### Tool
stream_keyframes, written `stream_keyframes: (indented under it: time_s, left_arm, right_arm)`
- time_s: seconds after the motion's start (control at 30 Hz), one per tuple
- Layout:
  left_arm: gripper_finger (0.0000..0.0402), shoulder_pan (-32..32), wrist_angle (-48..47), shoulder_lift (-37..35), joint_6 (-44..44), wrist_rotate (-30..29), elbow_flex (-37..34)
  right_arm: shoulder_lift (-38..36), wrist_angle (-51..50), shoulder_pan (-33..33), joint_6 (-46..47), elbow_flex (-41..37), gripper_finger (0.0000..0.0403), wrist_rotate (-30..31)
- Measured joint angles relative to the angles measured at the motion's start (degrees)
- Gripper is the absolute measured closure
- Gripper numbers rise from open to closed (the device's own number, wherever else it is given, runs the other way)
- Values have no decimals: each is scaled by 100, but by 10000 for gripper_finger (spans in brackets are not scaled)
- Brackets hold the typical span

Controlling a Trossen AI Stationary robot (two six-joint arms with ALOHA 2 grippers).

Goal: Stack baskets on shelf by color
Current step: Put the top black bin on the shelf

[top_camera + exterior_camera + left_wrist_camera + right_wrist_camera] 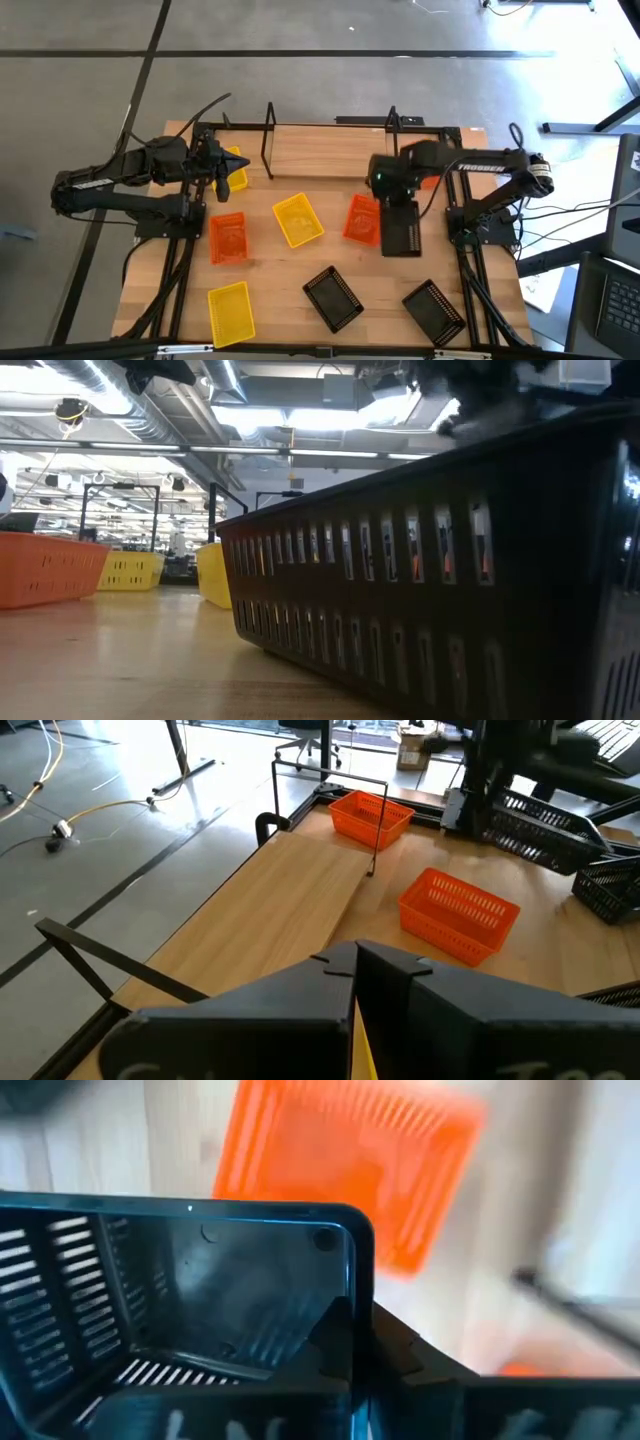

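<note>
You have a light-wood table [300, 275] on a black frame, standing on a grey floor crossed by dark lines. The shelf [320, 150] lies along the table's far edge, its black end loops upright.

Your right pincer [398, 222] is clamped on the rim of a black basket [401, 228], held above the table near the right edge, just in front of the shelf. Beside and partly under it lies an orange basket [360, 218]; another orange basket [370, 816] sits at the shelf's right end, seen best from the left wrist.

Your left pincer [222, 172] is held above a yellow basket [234, 170] by the shelf's left end, its fingers closed and empty.

Loose on the table: an orange basket [227, 238] left of centre, a yellow basket [298, 219] at the centre, a yellow basket [231, 311] at the near left corner, and two black baskets [333, 298] [434, 310] along the near edge, well apart from each other.

From table height a black basket wall [450, 570] fills most of the sight; behind it you see a long hall with ceiling strip lights and ducting. At the right edge of the overhead view, cables and a laptop [615, 300] sit off the table.
</note>
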Motion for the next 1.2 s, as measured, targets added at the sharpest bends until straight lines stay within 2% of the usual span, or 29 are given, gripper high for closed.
stream_keyframes:
  time_s: [0.2, 0.3, 0.57, 0.73, 0.83, 1.13, 1.2]
  left_arm:
    - [401, 0, -1, 0, 33, 0, 0]
    - [401, -2, 14, 2, 250, 0, 0]
    - [401, -2, 146, 161, 297, 2, 2]
    - [401, -2, 149, 194, 253, 2, 2]
    - [401, -1, 149, 195, 224, 2, 2]
    - [401, -1, 149, 190, 105, 1, 2]
    - [401, -2, 149, 190, 105, 2, 2]
  right_arm:
    - [94, 150, -430, -39, 1028, 402, 852]
    - [280, 194, -760, -488, 1436, 402, 1048]
    - [1373, 454, -1893, -1982, 2382, 403, 1008]
    - [2065, 513, -2526, -2709, 2776, 403, 365]
    - [2485, 528, -2794, -3044, 2887, 403, 305]
    - [3307, 784, -3210, -3222, 2928, 403, 293]
    - [3391, 799, -3241, -3222, 2928, 403, 455]
